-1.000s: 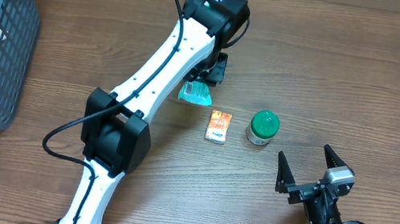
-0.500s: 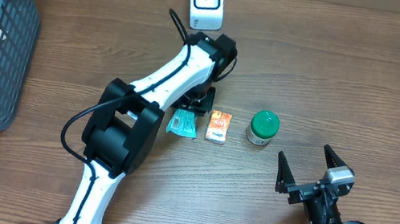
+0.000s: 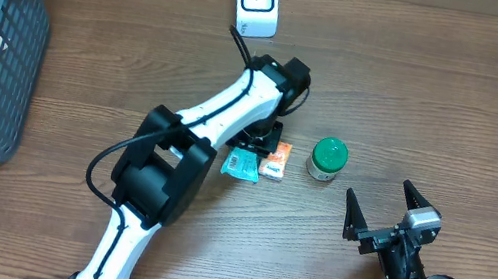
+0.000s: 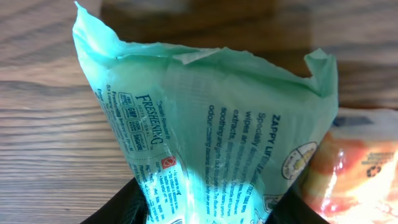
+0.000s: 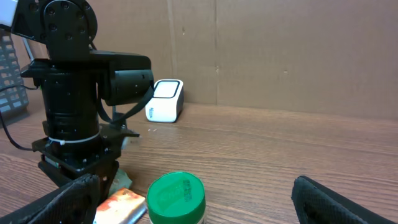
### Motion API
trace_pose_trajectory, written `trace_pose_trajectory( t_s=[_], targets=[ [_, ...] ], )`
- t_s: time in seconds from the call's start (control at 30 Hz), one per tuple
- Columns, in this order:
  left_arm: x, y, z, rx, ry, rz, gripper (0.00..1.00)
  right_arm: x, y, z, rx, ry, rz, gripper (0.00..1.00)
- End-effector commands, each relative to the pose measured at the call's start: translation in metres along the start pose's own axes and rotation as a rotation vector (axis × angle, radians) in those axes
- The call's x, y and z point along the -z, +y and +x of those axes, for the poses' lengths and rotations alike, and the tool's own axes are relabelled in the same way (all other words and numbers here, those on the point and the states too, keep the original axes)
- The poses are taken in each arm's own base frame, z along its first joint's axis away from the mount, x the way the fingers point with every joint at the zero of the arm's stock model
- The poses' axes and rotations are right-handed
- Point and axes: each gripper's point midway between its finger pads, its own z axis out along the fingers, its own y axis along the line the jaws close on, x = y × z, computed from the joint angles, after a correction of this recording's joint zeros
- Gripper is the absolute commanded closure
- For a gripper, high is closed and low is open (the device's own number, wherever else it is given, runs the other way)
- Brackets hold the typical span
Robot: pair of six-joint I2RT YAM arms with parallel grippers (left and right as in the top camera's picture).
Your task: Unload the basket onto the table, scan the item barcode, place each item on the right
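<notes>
I find the left gripper (image 3: 250,154) clamped on the green wipes packet (image 4: 205,124), touching the orange packet (image 3: 273,158) on its right. The right gripper (image 3: 379,198) has its fingers wide apart, near right.

Even, diffuse light; wipes packet (image 4: 205,124) slightly soft.

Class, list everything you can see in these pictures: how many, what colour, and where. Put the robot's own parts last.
white box-shaped barcode scanner: one, white, far side of the table.
grey plastic lattice basket: one, grey, left edge; red and yellow items inside, count unclear.
pale green plastic wipes packet: one, green, centre, held.
small orange packet: one, orange, right beside the wipes packet.
green-lidded round jar: one, green lid, right of the orange packet, apart from it.
brown wooden table: one, brown, under everything.
left gripper: one, black, closed on the wipes packet.
right gripper: one, black, open and empty, near right side.
</notes>
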Motion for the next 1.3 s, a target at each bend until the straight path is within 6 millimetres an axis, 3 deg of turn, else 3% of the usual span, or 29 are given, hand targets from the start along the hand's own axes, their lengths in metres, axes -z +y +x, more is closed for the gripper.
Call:
trace_pose_trajectory(
  t_s=[0.0, 0.2, 0.33, 0.4, 0.53, 0.67, 0.77, 0.8, 0.83, 0.87, 0.9, 1.0, 1.1, 1.17, 1.27],
  targets=[
    [0.006, -0.011, 0.007, -0.008, -0.003, 0.027, 0.59, 0.000, -0.003, 0.002, -0.006, -0.003, 0.017, 0.00],
    [0.010, -0.014, 0.011, 0.008, 0.006, 0.044, 0.67, 0.000, -0.003, 0.002, -0.006, -0.003, 0.017, 0.00],
    [0.032, -0.011, 0.000, 0.018, -0.057, 0.068, 0.67, 0.000, -0.003, 0.002, -0.006, -0.003, 0.017, 0.00],
    [0.053, -0.005, -0.009, 0.026, -0.113, 0.086, 0.65, 0.000, -0.003, 0.002, -0.006, -0.003, 0.017, 0.00],
    [0.118, 0.015, -0.030, 0.020, -0.268, 0.152, 0.58, 0.000, -0.003, 0.002, -0.006, -0.003, 0.017, 0.00],
    [0.187, 0.050, -0.033, 0.018, -0.410, 0.189, 0.53, 0.000, -0.003, 0.002, -0.006, -0.003, 0.017, 0.00],
    [0.235, 0.092, -0.023, 0.021, -0.499, 0.156, 0.51, 0.000, -0.003, 0.002, -0.006, -0.003, 0.017, 0.00],
    [0.251, 0.112, -0.020, 0.054, -0.540, 0.120, 0.39, 0.000, -0.003, 0.002, -0.006, -0.003, 0.017, 0.00],
    [0.273, 0.146, -0.016, 0.122, -0.604, 0.048, 0.23, 0.000, -0.003, 0.002, -0.006, -0.003, 0.017, 0.00],
    [0.283, 0.163, -0.014, 0.157, -0.634, 0.012, 0.19, 0.000, -0.003, 0.002, -0.006, -0.003, 0.017, 0.00],
    [0.299, 0.188, -0.007, 0.193, -0.674, -0.043, 0.04, 0.000, -0.003, 0.002, -0.006, -0.003, 0.017, 0.00],
    [0.341, 0.258, 0.009, 0.306, -0.799, -0.196, 0.02, 0.000, -0.003, 0.002, -0.006, -0.003, 0.017, 0.00],
    [0.368, 0.321, 0.028, 0.405, -0.876, -0.336, 0.01, 0.000, -0.003, 0.002, -0.006, -0.003, 0.017, 0.00],
    [0.376, 0.362, 0.036, 0.455, -0.899, -0.401, 0.00, 0.000, -0.003, 0.002, -0.006, -0.003, 0.017, 0.00],
    [0.371, 0.406, 0.049, 0.553, -0.874, -0.452, 0.00, 0.000, -0.003, 0.002, -0.006, -0.003, 0.017, 0.00]
  ],
)
